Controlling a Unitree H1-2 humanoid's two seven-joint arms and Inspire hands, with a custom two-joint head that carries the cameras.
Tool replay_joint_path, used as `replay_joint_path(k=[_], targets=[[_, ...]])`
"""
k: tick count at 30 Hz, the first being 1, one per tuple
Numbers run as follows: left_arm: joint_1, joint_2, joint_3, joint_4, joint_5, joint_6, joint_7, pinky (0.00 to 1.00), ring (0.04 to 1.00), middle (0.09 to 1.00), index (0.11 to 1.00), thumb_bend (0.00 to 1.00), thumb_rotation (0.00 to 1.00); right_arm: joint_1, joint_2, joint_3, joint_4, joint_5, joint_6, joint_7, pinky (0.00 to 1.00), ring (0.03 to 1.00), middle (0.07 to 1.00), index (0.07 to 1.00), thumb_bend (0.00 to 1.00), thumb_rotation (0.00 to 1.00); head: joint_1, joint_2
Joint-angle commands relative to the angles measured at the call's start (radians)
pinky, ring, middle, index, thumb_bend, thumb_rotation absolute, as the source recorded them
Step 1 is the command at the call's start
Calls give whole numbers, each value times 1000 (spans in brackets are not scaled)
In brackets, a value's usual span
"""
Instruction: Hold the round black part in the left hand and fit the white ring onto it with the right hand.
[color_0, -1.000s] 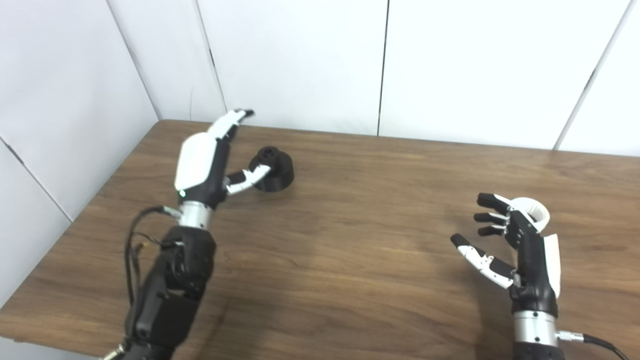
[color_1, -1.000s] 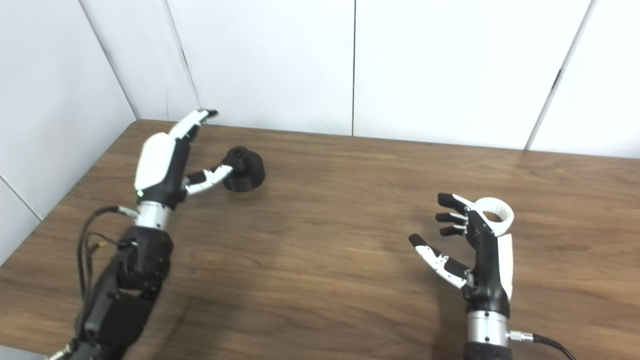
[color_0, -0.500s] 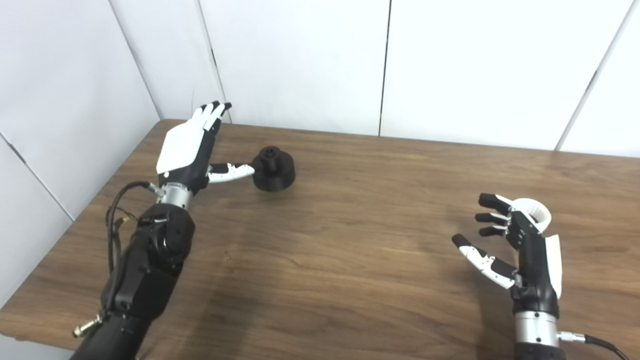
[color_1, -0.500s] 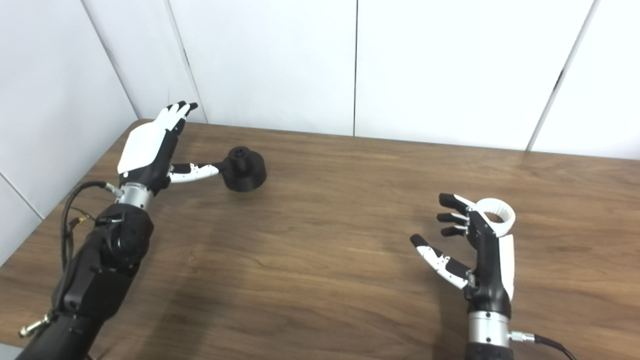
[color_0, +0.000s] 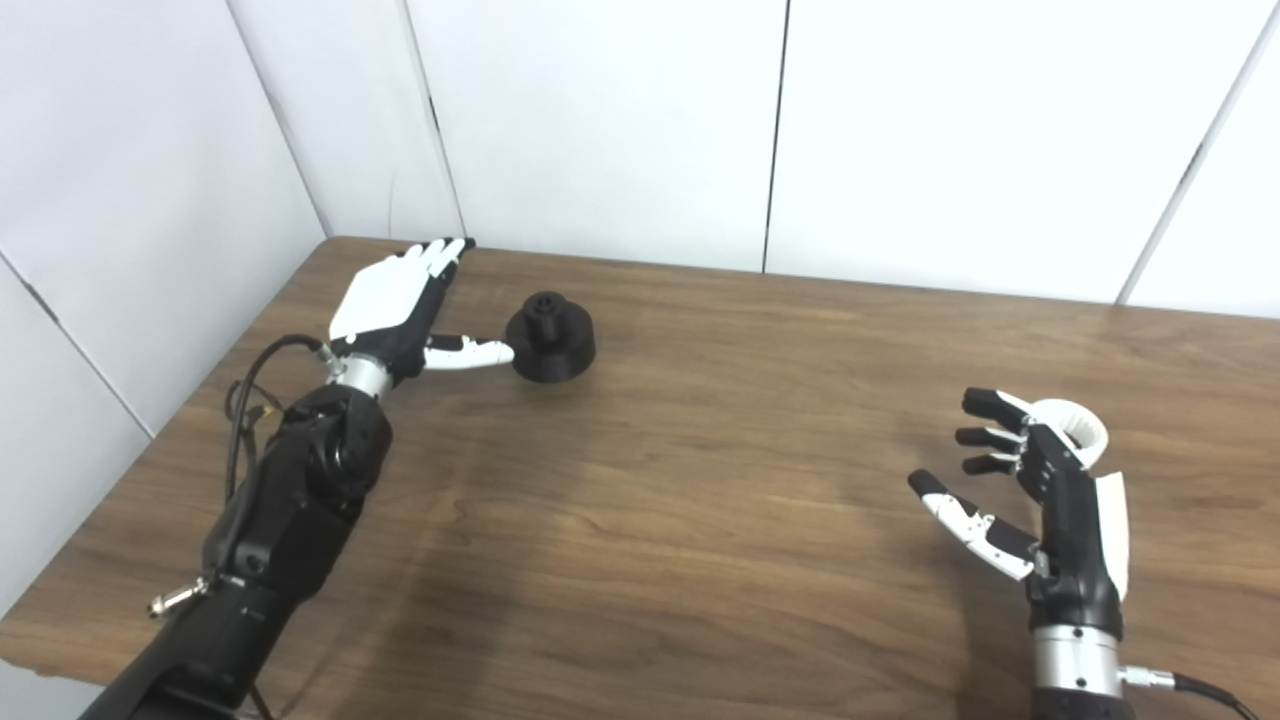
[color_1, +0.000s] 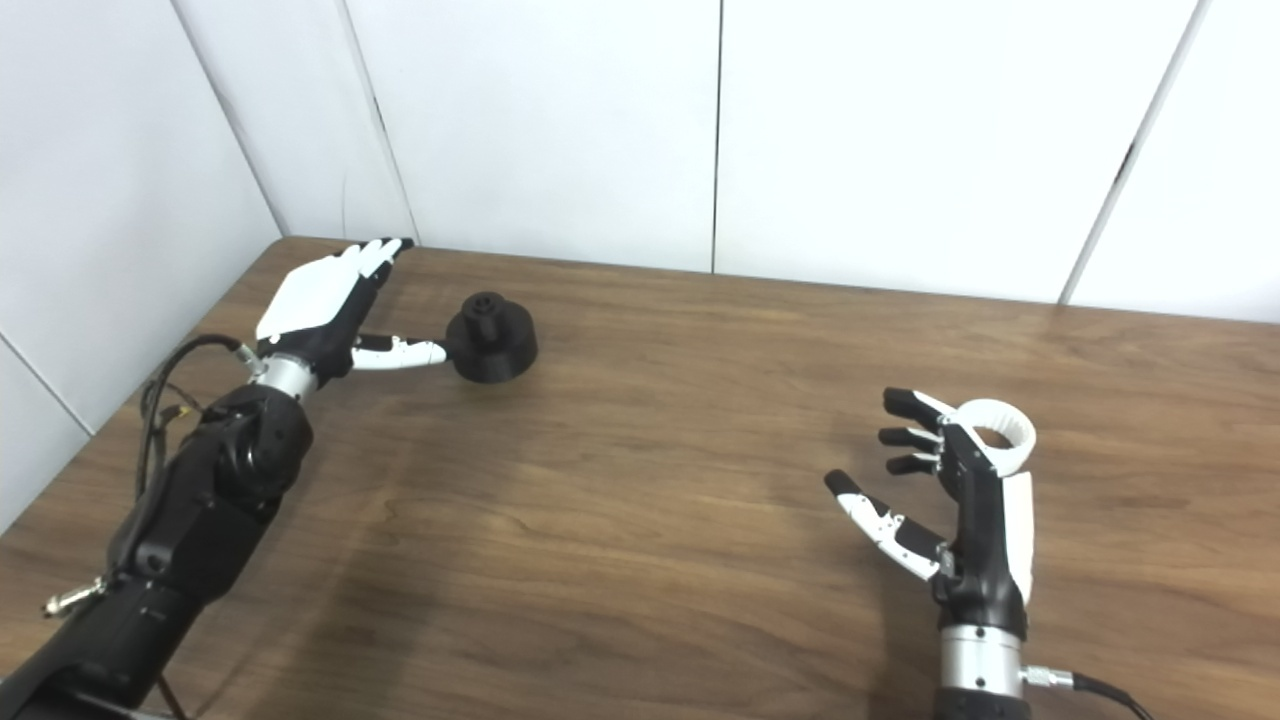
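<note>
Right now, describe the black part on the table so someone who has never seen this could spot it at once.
Look to the far left corner of the wooden table, near the white wall panels. The black part sits there, just beyond the thumb tip of the open left hand. It is a round, dark, domed piece with a small knob on top, unlike the white ring just behind the right hand.
</note>
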Motion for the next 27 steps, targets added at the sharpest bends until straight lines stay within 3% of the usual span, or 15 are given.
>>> replay_joint_path(k=[1, 12, 20, 27], targets=[[-58, 37, -3, -27, 14, 17, -15, 1000, 1000, 1000, 945, 1000, 686, -4, -16, -12, 31, -31, -36, -14, 527, 644, 732, 714, 642, 60, -3, 2], [-64, 6, -64, -33, 17, 51, -64, 1000, 1000, 1000, 900, 1000, 623, 0, -19, -13, 18, -38, -22, -21, 527, 643, 728, 709, 640, 93, -10, 11], [-64, -13, -94, -29, 39, 55, -49, 1000, 1000, 1000, 905, 1000, 618, 9, -20, -14, 3, -39, -13, -17, 533, 643, 730, 710, 637, 108, -13, 18], [-68, -37, -100, 22, 65, 41, 24, 1000, 1000, 1000, 906, 1000, 596, 19, -23, -16, -9, -39, -13, -15, 532, 642, 727, 709, 641, 125, -21, 23]])
